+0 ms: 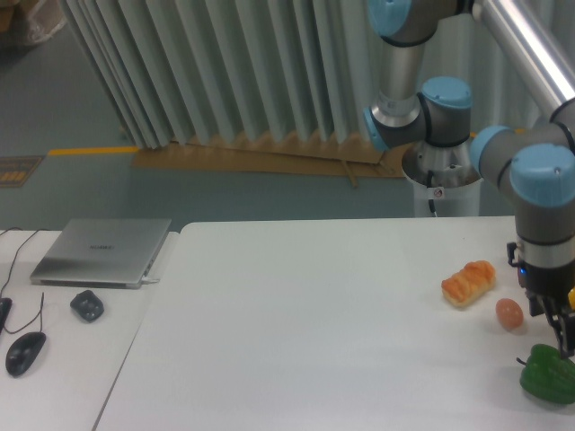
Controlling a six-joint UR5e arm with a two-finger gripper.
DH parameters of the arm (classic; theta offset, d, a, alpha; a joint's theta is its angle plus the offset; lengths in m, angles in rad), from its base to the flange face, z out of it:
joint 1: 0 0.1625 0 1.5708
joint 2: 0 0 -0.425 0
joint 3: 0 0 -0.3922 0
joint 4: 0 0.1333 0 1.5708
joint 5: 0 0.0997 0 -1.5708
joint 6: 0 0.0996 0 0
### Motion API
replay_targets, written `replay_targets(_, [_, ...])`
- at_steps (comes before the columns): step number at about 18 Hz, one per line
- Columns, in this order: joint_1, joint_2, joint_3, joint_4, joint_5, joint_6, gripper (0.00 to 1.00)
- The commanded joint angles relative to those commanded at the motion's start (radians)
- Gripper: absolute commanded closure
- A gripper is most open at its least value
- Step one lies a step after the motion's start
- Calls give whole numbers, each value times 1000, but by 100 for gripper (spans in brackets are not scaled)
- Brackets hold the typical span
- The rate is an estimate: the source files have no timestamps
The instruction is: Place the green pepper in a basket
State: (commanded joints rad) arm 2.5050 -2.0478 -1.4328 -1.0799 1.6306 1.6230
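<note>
White desk (296, 350) before pleated grey curtain, green pepper (549, 374) at desk's right edge near front, gripper (564, 337) directly above it, finger spread unclear, bread roll (468, 283) and egg (509, 312) just behind, laptop (101, 251) far left.

Green pepper (548, 377) — glossy dark green

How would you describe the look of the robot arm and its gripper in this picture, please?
The arm is made of silver-grey metal tubes joined by grey cylindrical joints with light-blue end caps. A small red-and-white sticker sits on the round base. The gripper is slim and black, mostly in view at the right edge of the picture.
</note>
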Motion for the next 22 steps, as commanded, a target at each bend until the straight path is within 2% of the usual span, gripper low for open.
replay_targets(5, [-6, -41, 21, 9, -3, 0, 0])
replay_targets(9, [-6, -54, 46, 9, -26, 2, 0])
replay_targets(22, [3, -57, 15, 8, -25, 28, 0])
